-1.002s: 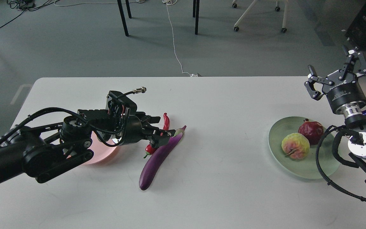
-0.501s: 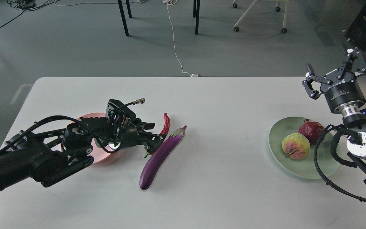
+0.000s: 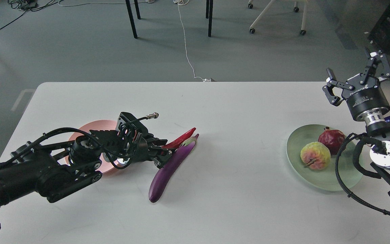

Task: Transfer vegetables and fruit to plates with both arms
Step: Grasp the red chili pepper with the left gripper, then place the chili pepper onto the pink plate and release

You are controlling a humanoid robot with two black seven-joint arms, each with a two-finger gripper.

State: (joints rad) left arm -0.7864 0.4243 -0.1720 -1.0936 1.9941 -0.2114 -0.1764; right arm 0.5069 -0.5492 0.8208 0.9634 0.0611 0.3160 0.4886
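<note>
At the counter's (image 3: 215, 108) 9 o'clock side: left gripper (image 3: 163, 156) is lying low, jaws closing around the chili pepper's (image 3: 180, 138) stem end; whether they are gripping it firmly cannot be told.
Chili pepper: resting beside the eggplant's (image 3: 171, 166) calyx end, tip pointing to 2 o'clock.
Eggplant: lying on the counter, unheld, slanting from 7 to 1 o'clock.
Pink plate (image 3: 90, 130): sitting just at 9 o'clock of the gripper, partly hidden under the arm; likely the vegetables' destination.
Green plate (image 3: 300, 135): at 3 o'clock, carrying the pomegranate (image 3: 331, 139) and bumpy fruit (image 3: 314, 155), so the fruit share looks finished.
Right gripper (image 3: 357, 79): hovering raised at 1 o'clock of the green plate, jaws spread apart, holding nothing.
</note>
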